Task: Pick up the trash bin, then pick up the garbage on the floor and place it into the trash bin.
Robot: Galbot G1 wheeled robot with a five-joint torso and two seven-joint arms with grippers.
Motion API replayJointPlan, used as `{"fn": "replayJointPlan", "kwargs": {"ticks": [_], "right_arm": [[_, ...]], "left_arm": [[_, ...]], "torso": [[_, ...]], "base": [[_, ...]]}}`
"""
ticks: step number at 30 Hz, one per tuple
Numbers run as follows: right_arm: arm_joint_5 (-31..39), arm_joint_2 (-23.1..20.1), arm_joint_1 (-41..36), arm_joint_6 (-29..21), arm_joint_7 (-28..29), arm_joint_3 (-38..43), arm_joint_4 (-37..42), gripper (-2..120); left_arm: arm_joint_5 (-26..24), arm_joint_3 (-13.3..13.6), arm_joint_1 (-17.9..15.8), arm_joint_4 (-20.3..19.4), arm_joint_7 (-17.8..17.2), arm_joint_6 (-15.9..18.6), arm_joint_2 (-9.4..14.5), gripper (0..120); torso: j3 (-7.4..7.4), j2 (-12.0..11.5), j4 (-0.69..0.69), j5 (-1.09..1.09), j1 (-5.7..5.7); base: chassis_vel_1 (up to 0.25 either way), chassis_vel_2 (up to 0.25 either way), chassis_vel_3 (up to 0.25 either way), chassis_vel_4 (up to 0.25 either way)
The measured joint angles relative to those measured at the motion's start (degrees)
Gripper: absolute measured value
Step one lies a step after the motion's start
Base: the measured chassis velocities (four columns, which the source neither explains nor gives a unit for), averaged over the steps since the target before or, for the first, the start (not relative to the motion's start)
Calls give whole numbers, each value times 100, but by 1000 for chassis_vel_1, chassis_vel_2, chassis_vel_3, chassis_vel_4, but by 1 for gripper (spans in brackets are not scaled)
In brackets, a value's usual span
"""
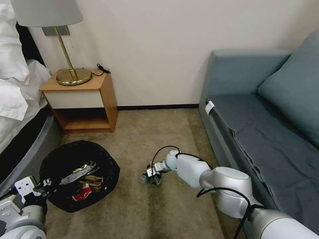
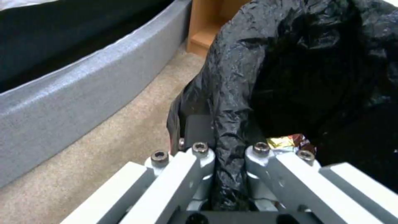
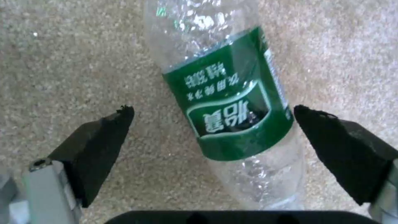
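Right end effector: low over the carpet, its two black pads spread wide apart, one on each side of the bottle, neither touching it.
Bottle: clear, crushed, with a green label, lying on its side on the carpet between the open pads; from the head camera it sits near the middle of the floor, closer to the bin than to the couch.
Why the right side is so: the label band lies square between the pads, so this looks like the line-up for a pinch across the bottle's middle, where the plastic is likely stiffest.
Left end effector: fingers drawn together, clamped on the bin's rim with a fold of the black bag pinched between them.
Trash bin: held by its rim on the robot's left, close to the bed and in front of the nightstand; whether it is off the floor I cannot tell.
Inside the bin: a brown crumpled wrapper, a shiny wrapper and a red-and-white wrapper.
Why the bin is so: its mouth faces up and open, near the right arm, ready to take the last piece.
Progress: three pieces appear binned; the bottle seems the only one left.
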Motion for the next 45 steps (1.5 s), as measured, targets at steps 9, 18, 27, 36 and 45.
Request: {"fn": "replayJointPlan", "kwargs": {"ticks": [9, 18, 27, 36, 45], "right_arm": [[-3, -1, -30, -29, 27, 36, -37, 99], [0, -2, -45, -34, 40, 53, -37, 96], [6, -3, -59, -20, 16, 48, -37, 64], [10, -3, -61, 5, 4, 43, -19, 31], [102, -4, -19, 18, -121, 40, 184, 17]], "left_arm": [[4, 12, -9, 0, -7, 0, -11, 3], [19, 13, -3, 1, -8, -5, -36, 3], [49, 11, -4, 60, -3, -55, -60, 3], [66, 12, -4, 77, 4, -70, -68, 3], [68, 15, -13, 110, 7, -71, -64, 3]], "torso": [[0, 1, 0, 0, 0], [0, 0, 0, 0, 0], [0, 0, 0, 0, 0], [0, 0, 0, 0, 0], [0, 0, 0, 0, 0]], "base": [[0, 0, 0, 0], [0, 0, 0, 0], [0, 0, 0, 0], [0, 0, 0, 0], [0, 0, 0, 0]]}}
